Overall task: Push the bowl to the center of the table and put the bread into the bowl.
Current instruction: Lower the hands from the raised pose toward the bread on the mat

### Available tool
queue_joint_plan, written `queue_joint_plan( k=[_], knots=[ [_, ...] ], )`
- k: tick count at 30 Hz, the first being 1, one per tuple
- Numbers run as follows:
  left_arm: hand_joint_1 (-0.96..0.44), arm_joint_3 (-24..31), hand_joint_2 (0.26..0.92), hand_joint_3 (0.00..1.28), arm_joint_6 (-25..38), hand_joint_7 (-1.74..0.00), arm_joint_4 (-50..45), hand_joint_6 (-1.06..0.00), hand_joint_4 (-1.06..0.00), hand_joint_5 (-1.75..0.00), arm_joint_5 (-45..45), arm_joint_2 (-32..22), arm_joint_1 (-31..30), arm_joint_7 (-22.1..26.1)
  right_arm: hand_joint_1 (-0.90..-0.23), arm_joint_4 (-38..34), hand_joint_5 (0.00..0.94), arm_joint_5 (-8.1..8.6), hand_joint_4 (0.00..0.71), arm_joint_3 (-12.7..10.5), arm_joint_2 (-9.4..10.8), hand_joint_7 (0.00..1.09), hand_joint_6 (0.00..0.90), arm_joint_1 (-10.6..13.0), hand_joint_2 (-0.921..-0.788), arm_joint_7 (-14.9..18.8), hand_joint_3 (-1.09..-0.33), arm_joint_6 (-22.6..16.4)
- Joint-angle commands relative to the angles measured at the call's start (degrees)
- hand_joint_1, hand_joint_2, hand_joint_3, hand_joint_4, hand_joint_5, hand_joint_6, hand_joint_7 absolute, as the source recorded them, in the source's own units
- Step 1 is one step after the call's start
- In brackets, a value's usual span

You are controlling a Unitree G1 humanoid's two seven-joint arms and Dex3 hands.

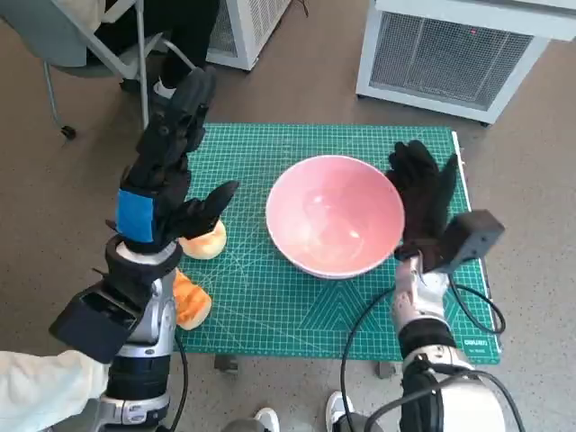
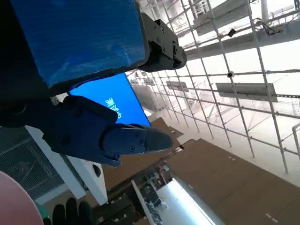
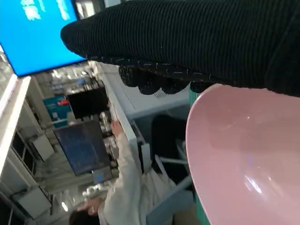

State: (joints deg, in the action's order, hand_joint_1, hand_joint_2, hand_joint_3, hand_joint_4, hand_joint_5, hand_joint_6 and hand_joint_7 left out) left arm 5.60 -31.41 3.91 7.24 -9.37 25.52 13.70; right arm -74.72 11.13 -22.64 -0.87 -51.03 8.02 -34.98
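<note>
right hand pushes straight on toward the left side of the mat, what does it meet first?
The pink bowl. The right hand stands beside its rim, apparently touching or nearly so; the right wrist view shows the bowl directly under the glove. Contact itself is unclear. Beyond the bowl lies the bread.

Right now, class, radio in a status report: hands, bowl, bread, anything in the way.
Left hand open, raised above the round pale bread roll. Right hand open against the pink plastic bowl. Bowl empty, mid-mat. Orange pastry beside roll.
</note>
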Motion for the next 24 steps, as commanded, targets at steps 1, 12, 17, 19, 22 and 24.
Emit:
queue_joint_plan(
  k=[1,12,17,19,22,24],
  knots=[
    [-0.5,0.6,0.921,0.28,0.2,-0.02,-1.7,-0.38,-0.25,0.0,-0.7,-0.8,-1.2,-0.6,-0.508,-1.2,0.003,-0.69,0.165,0.3,1.0,0.48,0.014,-0.8,-0.921,-1.7,-0.847,2.4],
    [-0.54,2.8,0.921,0.28,0.1,-0.01,-6.0,-0.37,-0.25,0.0,1.2,-4.9,-6.4,1.5,-0.501,-0.5,0.0,-1.97,0.151,1.5,-0.6,0.46,0.024,-2.6,-0.921,-1.9,-0.858,2.7],
    [-0.53,5.2,0.921,0.28,0.2,-0.01,-8.3,-0.36,-0.25,0.0,1.7,-11.3,-10.3,6.0,-0.498,2.0,0.006,-3.03,0.161,2.7,-1.6,0.46,0.024,-3.2,-0.921,-1.6,-0.865,-1.7],
    [-0.53,6.3,0.921,0.28,0.3,0.0,-9.0,-0.36,-0.24,0.0,1.7,-15.2,-11.8,8.7,-0.501,3.4,0.01,-3.26,0.181,3.3,-1.9,0.49,0.009,-3.2,-0.921,-1.4,-0.873,-4.2],
    [-0.53,8.0,0.921,0.3,0.7,0.0,-9.3,-0.35,-0.24,0.0,2.1,-22.1,-13.7,14.1,-0.508,6.5,0.021,-3.54,0.216,4.4,-2.1,0.55,0.002,-3.0,-0.921,-0.5,-0.883,-9.2],
    [-0.53,9.1,0.921,0.3,0.8,0.0,-9.4,-0.34,-0.23,0.0,2.2,-26.6,-14.9,17.6,-0.517,9.0,0.026,-3.2,0.229,5.1,-2.2,0.58,0.001,-2.8,-0.921,1.1,-0.883,-12.6]
  ],
)
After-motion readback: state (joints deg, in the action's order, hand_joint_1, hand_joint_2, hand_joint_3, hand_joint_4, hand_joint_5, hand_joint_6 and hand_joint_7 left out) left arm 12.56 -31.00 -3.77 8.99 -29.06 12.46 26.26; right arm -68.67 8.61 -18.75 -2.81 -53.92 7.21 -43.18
